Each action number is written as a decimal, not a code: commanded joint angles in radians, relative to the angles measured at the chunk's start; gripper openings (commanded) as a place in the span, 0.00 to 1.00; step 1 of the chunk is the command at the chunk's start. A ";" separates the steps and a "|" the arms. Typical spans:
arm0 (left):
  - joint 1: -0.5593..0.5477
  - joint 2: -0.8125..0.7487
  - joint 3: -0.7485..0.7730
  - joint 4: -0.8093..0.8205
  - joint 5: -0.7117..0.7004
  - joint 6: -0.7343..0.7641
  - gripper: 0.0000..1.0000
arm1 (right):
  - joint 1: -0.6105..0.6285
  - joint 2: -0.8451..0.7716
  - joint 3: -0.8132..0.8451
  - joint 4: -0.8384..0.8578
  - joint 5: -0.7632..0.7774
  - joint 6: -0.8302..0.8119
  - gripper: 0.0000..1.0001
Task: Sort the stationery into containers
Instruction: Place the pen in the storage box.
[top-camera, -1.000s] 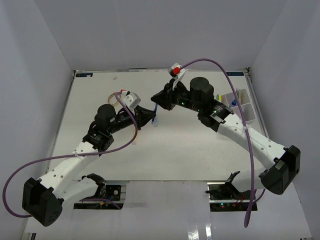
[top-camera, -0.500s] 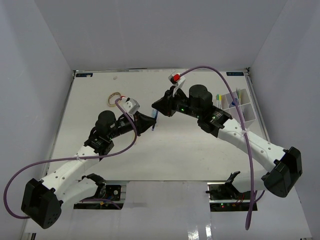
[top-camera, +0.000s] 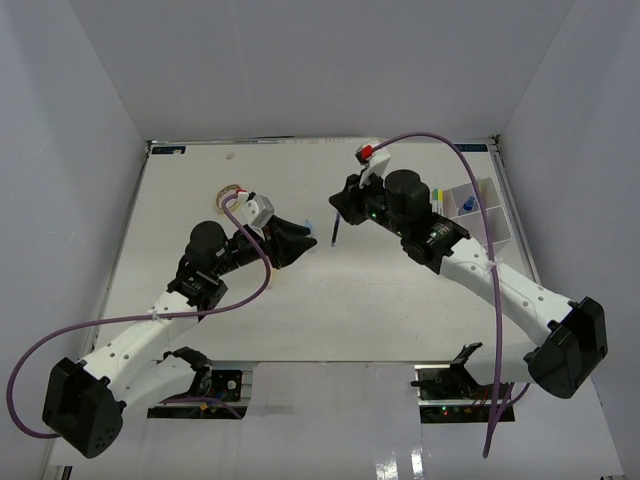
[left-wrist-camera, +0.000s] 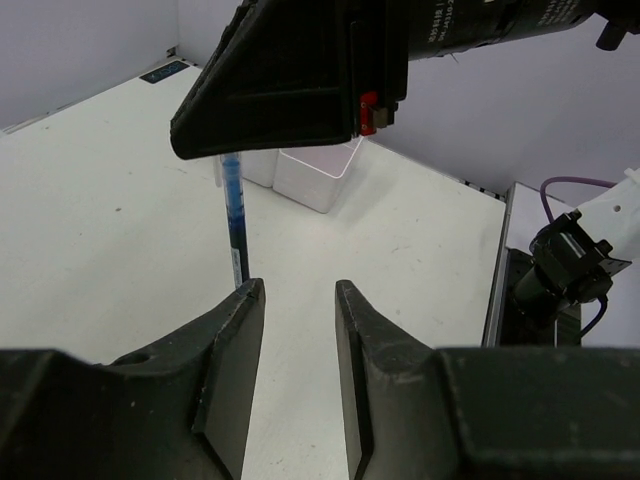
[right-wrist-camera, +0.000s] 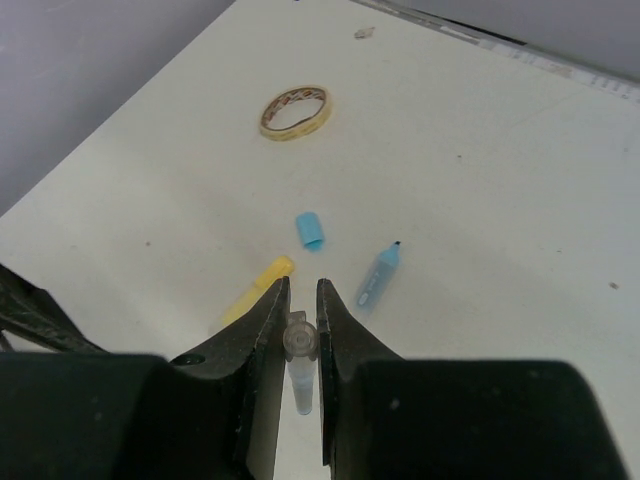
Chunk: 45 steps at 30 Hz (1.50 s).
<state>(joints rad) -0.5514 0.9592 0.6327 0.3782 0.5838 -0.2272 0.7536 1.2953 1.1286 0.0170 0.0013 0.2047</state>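
Observation:
My right gripper (top-camera: 338, 208) (right-wrist-camera: 298, 285) is shut on a thin blue pen (top-camera: 335, 232) (right-wrist-camera: 301, 372) and holds it upright above the table. In the left wrist view the pen (left-wrist-camera: 233, 215) hangs just beyond my left fingertip. My left gripper (top-camera: 308, 238) (left-wrist-camera: 297, 285) is open and empty, just left of the pen. Below the right gripper lie a yellow marker (right-wrist-camera: 255, 287), a light-blue cap (right-wrist-camera: 310, 230) and a light-blue marker (right-wrist-camera: 378, 275). The white organizer box (top-camera: 495, 215) (left-wrist-camera: 320, 185) stands at the far right with some items in it.
A tan ring (top-camera: 230, 195) (right-wrist-camera: 293, 110) lies at the back left of the table. White walls close in the table on three sides. The two arms meet over the middle of the table.
My right gripper has moved right with the blue pen, away from my left gripper. The left gripper has stayed near the middle, now apart from the pen.

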 joint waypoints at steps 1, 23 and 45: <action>0.002 -0.004 0.041 0.011 0.021 0.000 0.47 | -0.042 -0.065 -0.018 0.021 0.104 -0.047 0.08; 0.002 0.047 0.147 -0.272 -0.531 -0.008 0.98 | -0.646 -0.306 -0.220 0.012 0.568 -0.176 0.08; 0.002 0.084 0.173 -0.334 -0.636 -0.001 0.98 | -0.824 -0.180 -0.383 0.261 0.525 -0.146 0.26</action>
<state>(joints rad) -0.5514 1.0569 0.7769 0.0513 -0.0357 -0.2295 -0.0654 1.1038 0.7490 0.1833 0.5388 0.0601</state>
